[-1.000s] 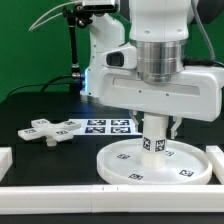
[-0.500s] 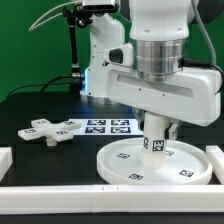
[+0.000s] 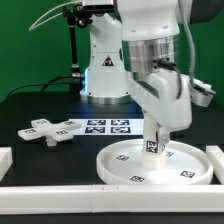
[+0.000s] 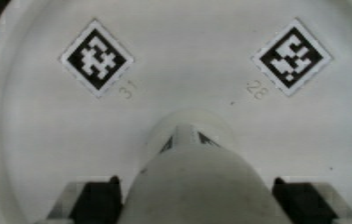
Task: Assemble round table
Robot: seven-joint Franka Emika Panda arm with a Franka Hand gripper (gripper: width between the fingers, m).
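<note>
The shallow rimmed disc (image 3: 185,170) lies flat on the black worktop (image 3: 40,105) towards the exterior view's right, its floor dotted with small black-and-white tags. Inside the rim, near the middle, the thick leg (image 3: 153,141) stands on end with its foot on the disc's floor. The pincer (image 3: 155,128) is clenched on the leg's upper part; in the wrist view the white leg (image 4: 199,165) sits between the two dark fingers (image 4: 98,197), above the disc (image 4: 173,110). The cross-shaped foot (image 3: 50,129) lies loose on the worktop, well apart at the exterior view's left, with the marker board (image 3: 108,126) between it and the disc. White rails (image 3: 90,200) edge the worktop — behind it hangs a green backdrop (image 3: 30,30).
</note>
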